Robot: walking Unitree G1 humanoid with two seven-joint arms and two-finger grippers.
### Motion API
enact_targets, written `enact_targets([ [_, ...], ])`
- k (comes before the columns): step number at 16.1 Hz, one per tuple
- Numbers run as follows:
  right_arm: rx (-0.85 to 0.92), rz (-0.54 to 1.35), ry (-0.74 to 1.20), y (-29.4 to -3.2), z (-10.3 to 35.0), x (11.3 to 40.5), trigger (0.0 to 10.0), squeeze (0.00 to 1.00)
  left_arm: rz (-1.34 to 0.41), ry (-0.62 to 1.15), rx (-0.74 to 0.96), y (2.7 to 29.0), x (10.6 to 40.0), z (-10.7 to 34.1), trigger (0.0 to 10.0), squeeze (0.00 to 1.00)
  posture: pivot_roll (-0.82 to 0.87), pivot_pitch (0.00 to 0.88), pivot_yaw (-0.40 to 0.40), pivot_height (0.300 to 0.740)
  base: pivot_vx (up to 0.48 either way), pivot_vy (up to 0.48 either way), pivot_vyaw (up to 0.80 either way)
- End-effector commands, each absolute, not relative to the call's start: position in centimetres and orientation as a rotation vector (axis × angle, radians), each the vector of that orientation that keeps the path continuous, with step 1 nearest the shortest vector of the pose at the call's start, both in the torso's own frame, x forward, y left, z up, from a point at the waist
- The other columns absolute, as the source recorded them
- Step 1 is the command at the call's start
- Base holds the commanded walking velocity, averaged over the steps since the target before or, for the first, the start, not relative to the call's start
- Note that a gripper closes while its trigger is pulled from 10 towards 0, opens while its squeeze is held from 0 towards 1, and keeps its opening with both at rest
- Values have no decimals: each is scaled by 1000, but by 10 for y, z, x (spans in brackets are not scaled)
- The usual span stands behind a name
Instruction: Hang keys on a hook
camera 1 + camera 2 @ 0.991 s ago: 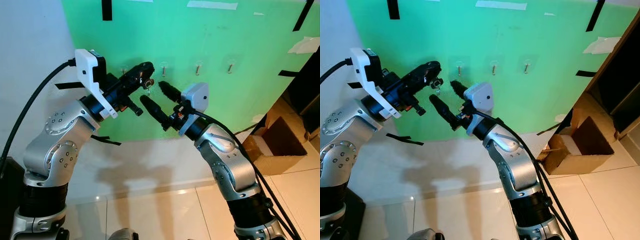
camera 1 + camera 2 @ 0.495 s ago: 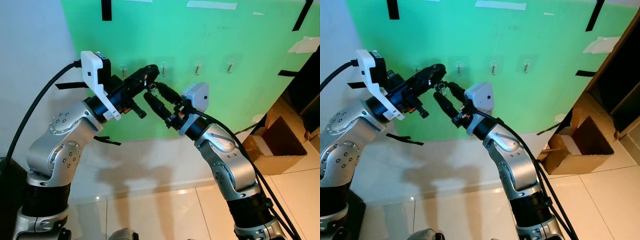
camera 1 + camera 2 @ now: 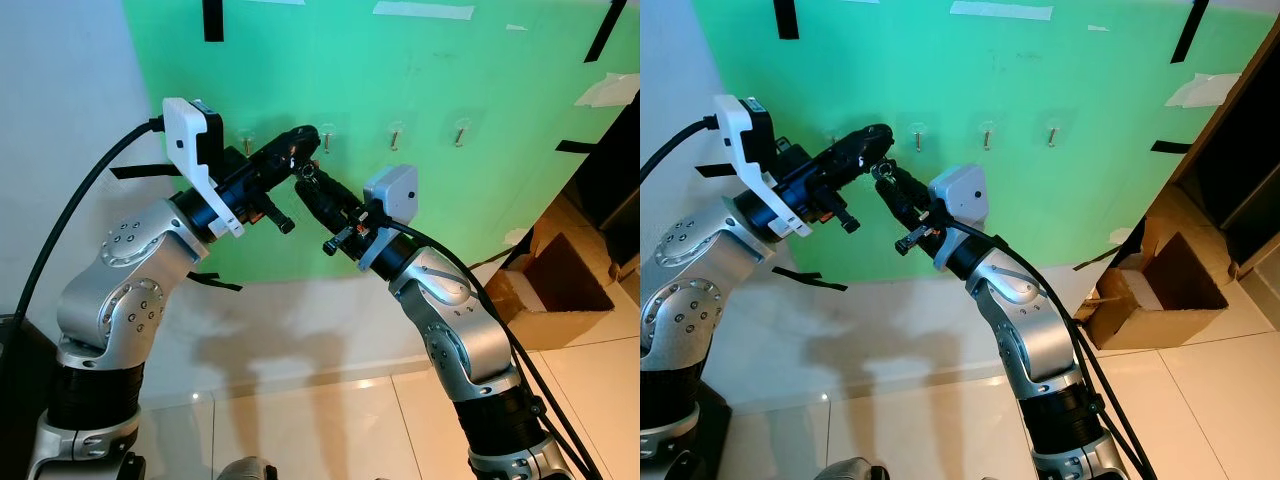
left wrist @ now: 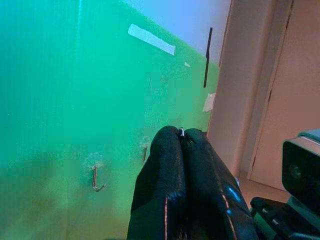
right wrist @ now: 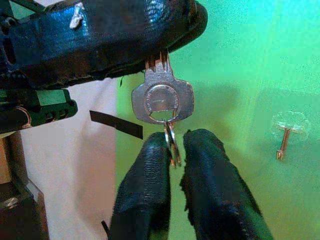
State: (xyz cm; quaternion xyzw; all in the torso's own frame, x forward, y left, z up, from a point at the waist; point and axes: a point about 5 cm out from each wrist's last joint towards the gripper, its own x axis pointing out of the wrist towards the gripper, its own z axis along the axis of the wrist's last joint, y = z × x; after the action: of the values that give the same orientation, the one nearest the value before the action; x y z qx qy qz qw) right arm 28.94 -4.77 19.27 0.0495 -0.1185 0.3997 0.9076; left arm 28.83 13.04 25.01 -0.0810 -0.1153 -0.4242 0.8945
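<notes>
A silver key (image 5: 162, 100) hangs blade-up from my left gripper (image 3: 306, 136), which is shut on the blade. The key's ring (image 5: 171, 142) dangles below it. My right gripper (image 5: 177, 142) reaches up from underneath, its two black fingers (image 5: 150, 170) drawn in on either side of the ring with only a thin gap left. Both grippers meet in front of the green board (image 3: 430, 200), just below and left of a clear stick-on hook (image 3: 327, 138). More hooks (image 3: 397, 135) run in a row to the right.
An open cardboard box (image 3: 560, 285) sits on the tiled floor at the right, beside a dark doorway (image 3: 615, 180). Black tape strips (image 3: 213, 18) mark the board. A white wall (image 3: 70, 90) is on the left.
My right gripper stayed by the hanging key and drew its wide-open fingers together around the ring. My left gripper barely moved, still holding the key.
</notes>
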Motion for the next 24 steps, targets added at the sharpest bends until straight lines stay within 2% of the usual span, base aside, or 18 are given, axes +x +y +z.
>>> enact_targets([
  [1, 97, 804, -251, -52, 193, 291, 2196, 0, -870, -257, -162, 131, 291, 254, 10000, 0, 11, 0, -29, 740, 0, 0, 0],
  [4, 88, 801, -249, -52, 192, 291, 2667, 0, -863, -265, -166, 132, 293, 256, 10000, 0, 6, 0, -26, 740, 0, 0, 0],
  [6, 82, 802, -248, -52, 191, 290, 0, 0, -853, -271, -172, 133, 295, 257, 10000, 0, 1, 0, -24, 740, 0, 0, 0],
  [15, 88, 828, -278, -53, 198, 281, 0, 0, -624, -253, -154, 151, 308, 241, 10000, 0, 7, 0, -35, 740, 0, 0, 0],
  [16, 88, 833, -276, -53, 199, 282, 0, 0, -577, -246, -139, 154, 310, 239, 10000, 722, 10, 0, -39, 740, 0, 0, 0],
  [17, 88, 835, -272, -53, 199, 282, 0, 0, -558, -235, -150, 156, 311, 237, 10000, 1000, 10, 0, -42, 740, 0, 0, 0],
  [23, 68, 811, -231, -59, 197, 285, 0, 0, -479, -178, -96, 181, 308, 223, 10000, 1000, 11, 0, -53, 740, 0, 0, 0],
  [24, 7, 808, -161, -63, 188, 287, 0, 0, -445, -134, -49, 194, 305, 215, 10000, 1000, 16, 0, -62, 740, 0, 0, 0],
])
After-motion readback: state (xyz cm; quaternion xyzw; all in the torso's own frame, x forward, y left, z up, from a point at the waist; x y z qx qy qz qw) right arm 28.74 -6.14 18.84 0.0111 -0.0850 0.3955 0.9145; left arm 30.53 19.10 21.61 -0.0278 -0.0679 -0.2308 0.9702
